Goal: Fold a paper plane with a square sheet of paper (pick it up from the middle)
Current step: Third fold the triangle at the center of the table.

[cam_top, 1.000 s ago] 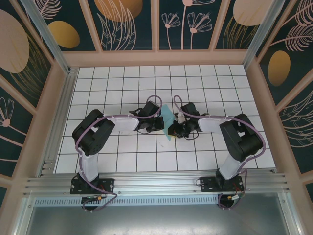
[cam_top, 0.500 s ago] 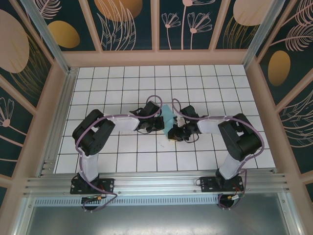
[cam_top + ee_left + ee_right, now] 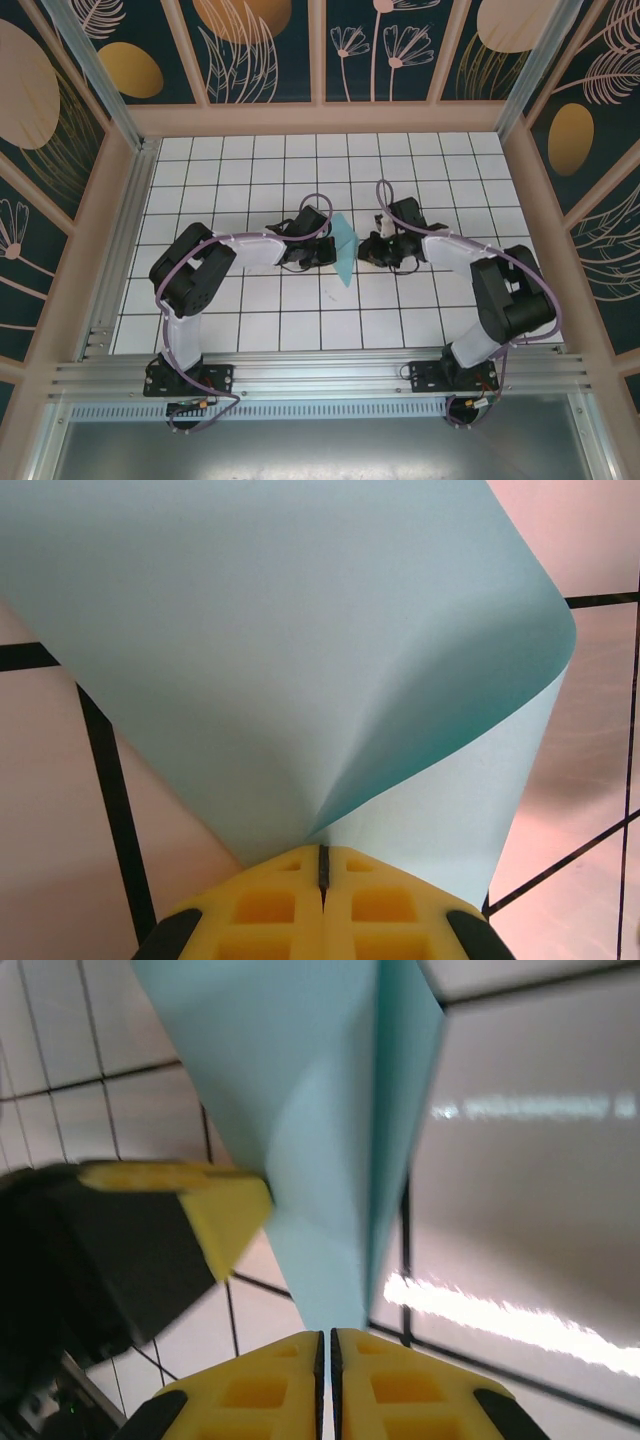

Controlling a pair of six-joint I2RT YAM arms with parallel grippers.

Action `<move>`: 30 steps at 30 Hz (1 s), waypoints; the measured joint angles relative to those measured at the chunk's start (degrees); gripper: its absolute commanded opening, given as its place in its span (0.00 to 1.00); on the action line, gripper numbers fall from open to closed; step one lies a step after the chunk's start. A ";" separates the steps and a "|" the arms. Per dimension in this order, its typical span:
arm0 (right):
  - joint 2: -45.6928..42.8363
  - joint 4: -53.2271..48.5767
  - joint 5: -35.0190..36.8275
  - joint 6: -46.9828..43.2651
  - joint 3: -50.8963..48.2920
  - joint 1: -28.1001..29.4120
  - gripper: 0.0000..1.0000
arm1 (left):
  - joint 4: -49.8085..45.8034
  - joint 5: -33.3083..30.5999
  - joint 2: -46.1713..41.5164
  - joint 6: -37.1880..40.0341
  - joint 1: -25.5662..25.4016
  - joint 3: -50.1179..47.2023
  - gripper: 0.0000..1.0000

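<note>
With the left end effector [image 3: 322, 868] clamped on the part-folded square sheet of paper [image 3: 300, 660], held mid-surface [image 3: 250, 170], the right end effector [image 3: 326, 1345], pads together at its edge (grip unclear), should run the crease slowly, with the 2 layers aligned.

Light teal-blue square sheet of paper [image 3: 343, 243] stood bent at middle of white gridded desk [image 3: 250, 160], left pincer [image 3: 328, 250] gripped its left side, right pincer [image 3: 367, 249] sat just right.

paper sheet [image 3: 300, 660] cut off at top edge, left hand [image 3: 250, 1195] blurred beside it
</note>
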 measured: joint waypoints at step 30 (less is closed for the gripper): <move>11.45 5.44 -0.46 7.54 6.05 -1.62 0.12 | -4.52 -0.04 1.16 6.03 0.00 3.08 0.01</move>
